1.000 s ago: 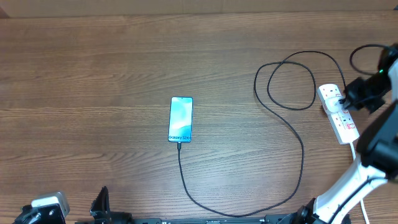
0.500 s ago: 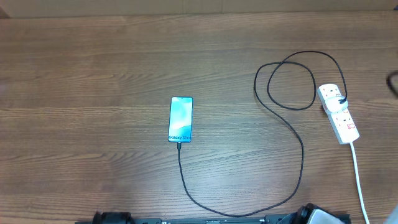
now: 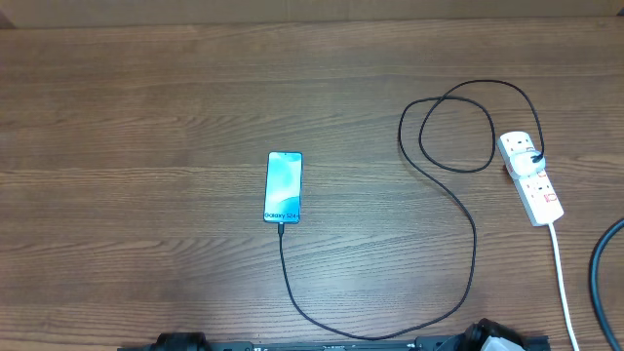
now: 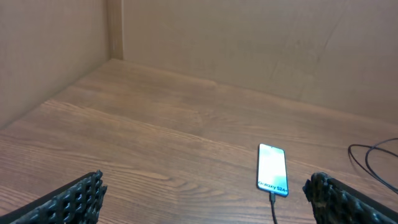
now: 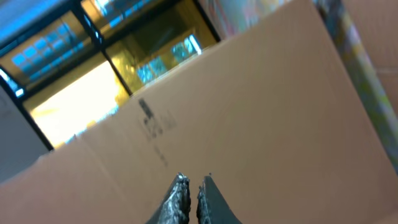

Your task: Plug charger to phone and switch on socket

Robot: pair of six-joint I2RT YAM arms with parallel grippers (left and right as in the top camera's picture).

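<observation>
left jaws wide, tips in view | right jaws closed, empty | socket (image 3: 534, 190) switches unreadable

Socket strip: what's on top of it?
The plug of the charger sits near the far end of the socket, covering what's beneath. Red switches show; their positions are too small to read.

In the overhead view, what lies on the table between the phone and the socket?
Only the charger, its black cable looping near the socket; the rest of that stretch is bare table, as the overhead view shows.
</observation>
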